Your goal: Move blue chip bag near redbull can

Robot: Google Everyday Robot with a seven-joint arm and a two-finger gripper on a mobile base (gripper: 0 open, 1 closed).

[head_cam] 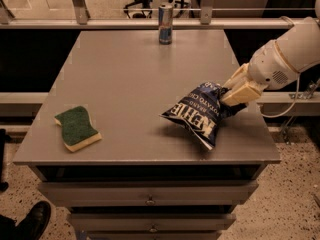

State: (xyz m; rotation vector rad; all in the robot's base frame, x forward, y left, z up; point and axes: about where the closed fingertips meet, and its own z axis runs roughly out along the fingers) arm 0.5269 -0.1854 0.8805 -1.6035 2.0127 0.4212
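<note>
View from the single camera. My cream two-finger gripper point(234, 93), at the table's right edge, is pinched on the right end of the crinkly dark blue chip bag point(196, 115) with white lettering. The bag hangs tilted. I cannot tell whether its lower corner touches the grey metal tabletop point(125, 84). The slim silver-and-blue redbull can point(165, 23) stands upright at the far edge, well apart. A green-and-yellow sponge point(76, 128) lies front left. My white arm point(295, 49) is cut off at the right.

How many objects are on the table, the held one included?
3. The redbull can stands at the far edge; the sponge lies front left; the blue chip bag is at the right, held by the gripper.
</note>
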